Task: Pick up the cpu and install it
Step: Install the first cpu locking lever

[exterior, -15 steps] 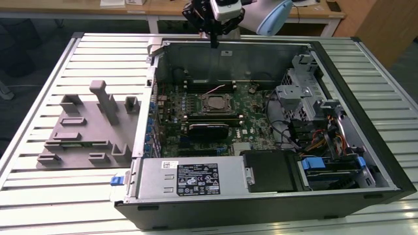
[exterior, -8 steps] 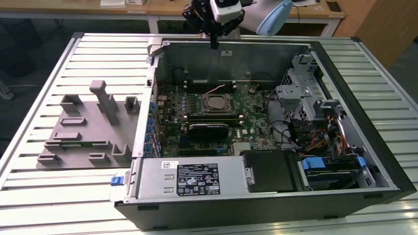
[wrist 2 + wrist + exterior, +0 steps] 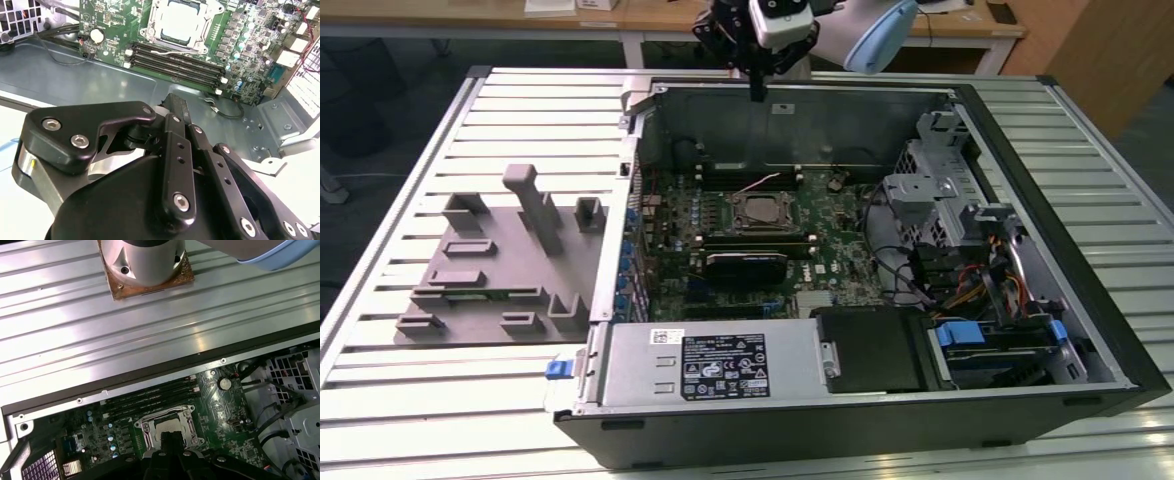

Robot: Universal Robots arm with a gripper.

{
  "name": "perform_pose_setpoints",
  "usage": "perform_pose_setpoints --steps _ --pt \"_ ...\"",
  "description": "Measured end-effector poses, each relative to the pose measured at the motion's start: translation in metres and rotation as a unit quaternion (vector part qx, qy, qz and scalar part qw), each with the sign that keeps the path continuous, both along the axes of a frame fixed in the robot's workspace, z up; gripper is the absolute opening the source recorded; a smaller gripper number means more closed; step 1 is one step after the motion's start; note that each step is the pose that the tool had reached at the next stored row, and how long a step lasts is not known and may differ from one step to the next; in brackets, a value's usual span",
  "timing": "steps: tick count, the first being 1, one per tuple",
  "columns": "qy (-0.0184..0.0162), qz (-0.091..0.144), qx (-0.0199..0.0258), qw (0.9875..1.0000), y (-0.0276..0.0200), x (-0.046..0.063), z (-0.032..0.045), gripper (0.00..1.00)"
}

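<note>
The cpu [image 3: 181, 20] is a shiny silver square lying flat inside the metal socket frame [image 3: 152, 20] on the green motherboard. In the exterior view the cpu [image 3: 761, 211] sits mid-board inside the open computer case [image 3: 1107, 330]. My gripper [image 3: 758, 92] hangs high above the case's back wall, well apart from the chip. Its black fingers [image 3: 172, 120] are pressed together with nothing between them. In the first wrist view the gripper [image 3: 170, 438] partly covers the cpu [image 3: 161, 429].
A grey fixture with upright pegs [image 3: 494, 260] stands on the slatted metal table at the exterior view's left. A grey power supply [image 3: 707, 365] fills the case's front; a drive cage and cables [image 3: 961, 260] crowd its right. Memory slots [image 3: 175, 57] run beside the socket.
</note>
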State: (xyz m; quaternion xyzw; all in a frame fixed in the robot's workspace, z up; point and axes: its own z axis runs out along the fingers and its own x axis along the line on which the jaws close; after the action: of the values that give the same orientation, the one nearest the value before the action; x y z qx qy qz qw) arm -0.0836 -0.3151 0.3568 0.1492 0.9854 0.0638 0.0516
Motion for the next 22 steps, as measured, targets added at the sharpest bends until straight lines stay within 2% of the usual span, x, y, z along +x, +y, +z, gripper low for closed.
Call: perform_pose_setpoints --steps 22 --pt "0.0000 0.000 0.0000 1.0000 0.0000 0.0000 -0.0054 0.11"
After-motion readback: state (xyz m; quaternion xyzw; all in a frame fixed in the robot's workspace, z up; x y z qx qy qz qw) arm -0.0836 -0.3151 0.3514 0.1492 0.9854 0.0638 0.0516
